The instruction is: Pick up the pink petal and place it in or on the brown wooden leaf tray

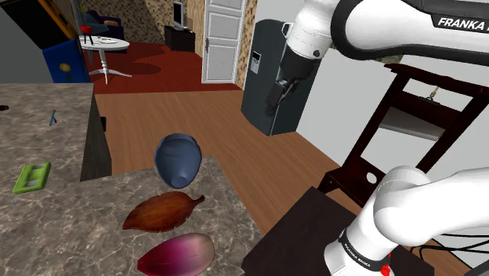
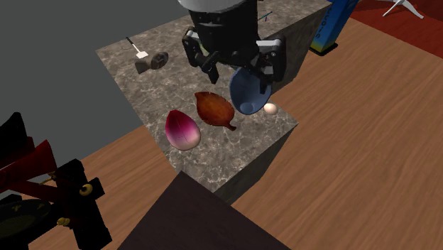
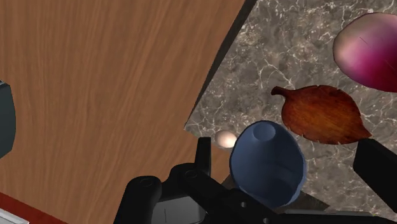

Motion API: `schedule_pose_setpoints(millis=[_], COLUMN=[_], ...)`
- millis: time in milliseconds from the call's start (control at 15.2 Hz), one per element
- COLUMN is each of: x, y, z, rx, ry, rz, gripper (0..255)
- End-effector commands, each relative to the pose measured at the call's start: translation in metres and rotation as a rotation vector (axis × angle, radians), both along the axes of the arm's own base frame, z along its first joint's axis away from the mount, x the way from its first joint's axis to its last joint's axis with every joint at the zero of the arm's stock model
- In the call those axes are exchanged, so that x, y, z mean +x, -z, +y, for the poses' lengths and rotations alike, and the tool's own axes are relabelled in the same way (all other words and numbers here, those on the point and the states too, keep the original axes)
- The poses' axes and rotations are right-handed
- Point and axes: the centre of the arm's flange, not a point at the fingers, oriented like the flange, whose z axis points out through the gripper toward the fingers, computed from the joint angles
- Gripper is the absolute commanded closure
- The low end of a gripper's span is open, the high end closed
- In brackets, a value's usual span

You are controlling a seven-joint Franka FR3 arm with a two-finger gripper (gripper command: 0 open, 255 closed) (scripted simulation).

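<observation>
The pink petal (image 1: 179, 255) (image 2: 182, 130) (image 3: 372, 51) lies on the marble counter (image 1: 70, 227) (image 2: 135, 92) near its end by the stand. Right beside it is the brown leaf tray (image 1: 163, 212) (image 2: 215, 109) (image 3: 324, 114), lying flat with nothing on it. My gripper (image 2: 238, 71) (image 3: 289, 165) (image 1: 276, 103) hangs open, high above the counter's edge. It is over a blue vessel (image 1: 178, 159) (image 2: 247, 91) (image 3: 267, 164), which lies past the tray from the petal. Nothing is between the fingers (image 3: 202, 153).
A small beige ball (image 2: 270, 108) (image 3: 226, 139) sits at the counter's corner by the blue vessel. A green block (image 1: 31, 177) and dark small items (image 2: 151, 62) lie farther along the counter. The dark stand (image 1: 298, 235) (image 2: 206, 220) adjoins it; wood floor surrounds.
</observation>
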Motion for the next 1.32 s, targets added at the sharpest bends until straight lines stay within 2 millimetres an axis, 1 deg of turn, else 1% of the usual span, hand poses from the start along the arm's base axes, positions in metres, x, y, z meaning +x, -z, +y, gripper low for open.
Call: schedule_pose_setpoints(millis=[0,264,594,924,1254], x=[-0.004,-0.008,-0.013,-0.018,-0.024], y=[0.01,0.037,0.076,0.122,0.173], z=[0.029,0.085,0.153,0.217,0.276], rx=[-0.037,-0.109,-0.2,-0.29,-0.381], ry=[-0.01,-0.03,-0.055,-0.081,-0.106], rz=[-0.013,-0.034,-0.06,-0.087,-0.114], gripper=[0,0,0,0,0])
